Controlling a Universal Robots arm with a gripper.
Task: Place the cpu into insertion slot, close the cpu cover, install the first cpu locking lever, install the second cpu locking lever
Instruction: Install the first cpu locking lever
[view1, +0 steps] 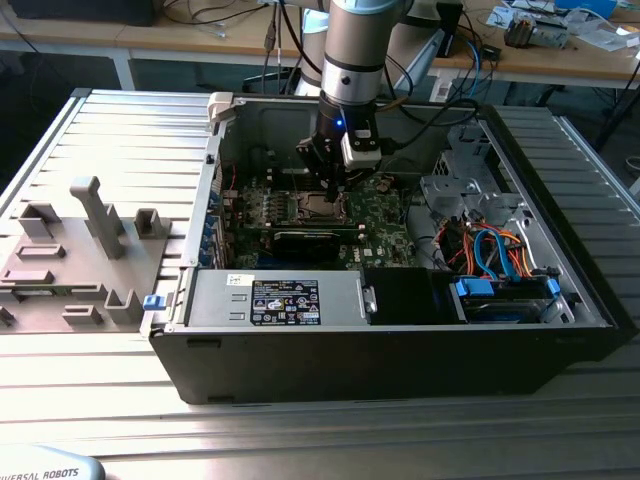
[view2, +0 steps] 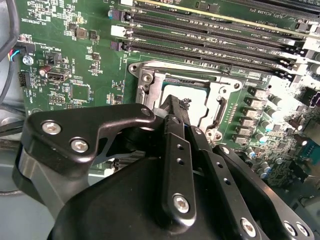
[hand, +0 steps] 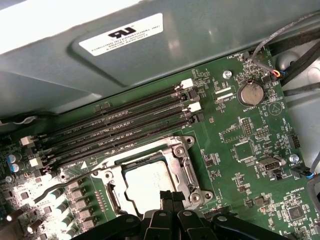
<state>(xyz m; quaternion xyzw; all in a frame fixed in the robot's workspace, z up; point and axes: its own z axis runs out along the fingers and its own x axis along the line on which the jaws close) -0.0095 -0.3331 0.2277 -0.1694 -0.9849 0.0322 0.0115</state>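
Note:
The cpu (hand: 144, 184), a square chip with a dull silver top, lies flat in the insertion slot (view1: 318, 208) on the green motherboard (hand: 235, 150). The cpu cover (hand: 183, 165), a silvery frame plate, lies down around the chip, and in the second wrist view it shows again as the cpu cover (view2: 150, 82) around the cpu (view2: 200, 102). A thin dark lever rod (hand: 62, 187) runs out from one side of the socket. My gripper (view1: 335, 190) hangs just over the socket's edge. Its black fingers are shut, tips together at the cover's rim, in both wrist views: gripper (view2: 176, 103), gripper (hand: 167, 196).
Several long black memory slots (hand: 125, 125) run beside the socket, and a coin battery (hand: 250, 93) sits past them. In the exterior view a long black expansion card (view1: 315, 240), the power supply (view1: 275, 300) and a drive bay with blue cables (view1: 500, 265) crowd the case. A grey fixture plate (view1: 80, 250) lies outside.

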